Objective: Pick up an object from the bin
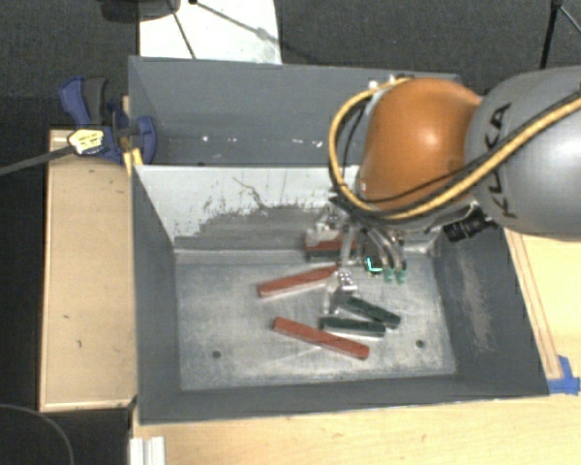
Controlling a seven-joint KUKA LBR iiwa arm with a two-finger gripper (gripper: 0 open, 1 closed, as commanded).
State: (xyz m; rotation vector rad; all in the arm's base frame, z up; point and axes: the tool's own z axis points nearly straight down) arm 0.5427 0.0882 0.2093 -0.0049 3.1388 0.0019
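My gripper [341,294] hangs low over the middle of the bin, below the orange cover on the wrist. Its metal fingertips are right above the left ends of two dark green sticks [363,320] that lie crossed on the floor. A reddish-brown stick [295,283] lies just left of the fingertips, slanting up to the right. A second reddish-brown stick [321,338] lies in front of the gripper, slanting down to the right. Nothing shows between the fingers.
Another dark stick [321,253] lies against the back wall, partly under the wrist. The arm reaches in from the right and hides the bin's back right part. Bare scratched floor lies to the left and front.
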